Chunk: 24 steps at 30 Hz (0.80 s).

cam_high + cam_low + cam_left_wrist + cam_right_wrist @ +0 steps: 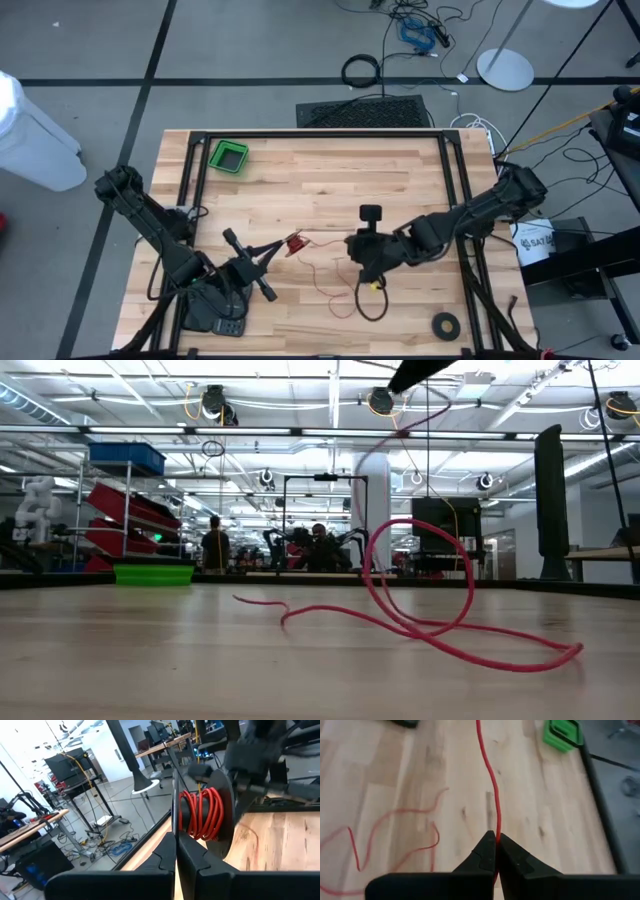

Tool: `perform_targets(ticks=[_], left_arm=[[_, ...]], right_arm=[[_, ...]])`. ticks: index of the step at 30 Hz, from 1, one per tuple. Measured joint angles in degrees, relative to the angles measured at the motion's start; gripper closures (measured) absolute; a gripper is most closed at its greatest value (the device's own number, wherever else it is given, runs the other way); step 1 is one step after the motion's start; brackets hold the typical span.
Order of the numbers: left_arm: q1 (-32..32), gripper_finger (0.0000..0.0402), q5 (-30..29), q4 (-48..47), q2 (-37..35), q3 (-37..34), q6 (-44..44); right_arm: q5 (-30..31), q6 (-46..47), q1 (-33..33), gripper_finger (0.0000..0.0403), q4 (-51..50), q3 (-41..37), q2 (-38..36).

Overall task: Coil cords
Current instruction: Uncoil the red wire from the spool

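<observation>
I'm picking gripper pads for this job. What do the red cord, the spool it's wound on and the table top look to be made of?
Red cord: probably plastic-jacketed wire; thin, smooth, and it lies in limp loops.
Spool, held by the left gripper: seemingly hard matte black plastic; rigid flat flange.
Table top: light wood, butcher-block style; visible grain and plank seams.
The right gripper is shut on the cord.

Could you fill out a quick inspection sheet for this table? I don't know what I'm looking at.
Surface: wooden table, bare in the middle.
Job's things: red cord, part wound on a dark spool, the rest lying loose in loops.
Clutter: green bin at the far left; black tape ring near the front right.
Grippers: left gripper shut on the spool's flange; right gripper shut on the red cord.
Cables: tangle on the floor beyond the table.
Surroundings: workshop; people stand far off.
</observation>
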Motion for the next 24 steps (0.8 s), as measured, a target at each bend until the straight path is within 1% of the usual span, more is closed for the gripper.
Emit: perform_targets(ticks=[3, 9, 11, 14, 16, 20, 24], left_arm=[[0.0, 0.0398, -0.1, 0.6, 0.0, 0.0, 0.3], [0.0, 0.0398, -0.1, 1.2, 0.0, 0.0, 0.5], [0.0, 0.0398, -0.1, 1.2, 0.0, 0.0, 0.4], [0.0, 0.0398, -0.1, 1.2, 0.0, 0.0, 0.3], [0.0, 0.0398, -0.1, 1.2, 0.0, 0.0, 0.3], [0.0, 0.0398, -0.1, 1.2, 0.0, 0.0, 0.3], [0.0, 0.0398, -0.2, 1.1, 0.0, 0.0, 0.3]], right_arm=[[-1.5, -0.2, -0.4, 0.0403, 7.1, -3.2, -0.2], [-1.9, -2.1, -0.4, 0.0401, 27.7, -13.2, 0.2], [-1.8, -2.1, -0.4, 0.0395, 33.6, -16.5, 0.2], [-1.8, -1.7, -0.3, 0.0379, 39.9, -20.9, 0.2], [-1.8, -1.0, -0.1, 0.0367, 42.4, -23.1, 0.2], [-0.4, 1.0, 0.4, 0.0336, 42.2, -24.8, 0.2], [5.5, 2.3, 1.9, 0.03, 41.0, -25.0, 0.2]])
